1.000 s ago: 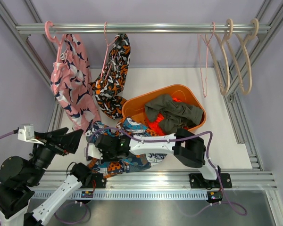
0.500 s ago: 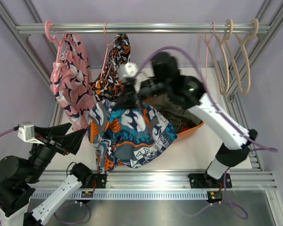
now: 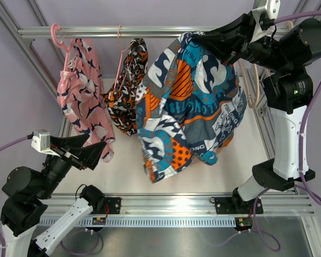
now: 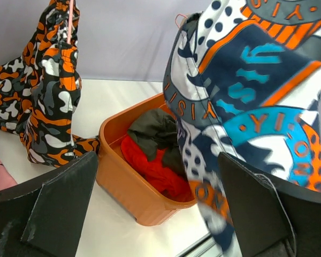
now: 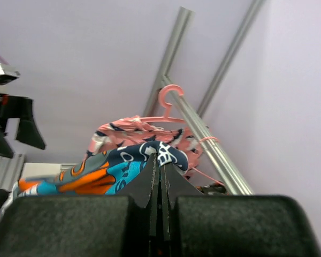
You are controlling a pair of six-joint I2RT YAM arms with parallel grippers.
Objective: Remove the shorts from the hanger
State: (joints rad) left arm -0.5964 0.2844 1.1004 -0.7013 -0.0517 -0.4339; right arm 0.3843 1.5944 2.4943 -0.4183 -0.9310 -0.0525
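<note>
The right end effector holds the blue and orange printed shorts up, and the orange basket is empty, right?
No: the orange basket holds olive shorts and red shorts, as the left wrist view shows. The right end effector does hold the printed shorts up.

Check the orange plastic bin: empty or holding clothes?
Holding clothes: a dark olive cloth garment and a bright red cloth garment lie bunched inside the orange plastic bin.

Pale lilac walls (image 3: 150, 13) enclosed a white tabletop (image 3: 123, 179), framed by aluminium struts (image 3: 166, 202), a rail (image 3: 96, 33) crossing the back; light was soft and even, perhaps from overhead.
</note>
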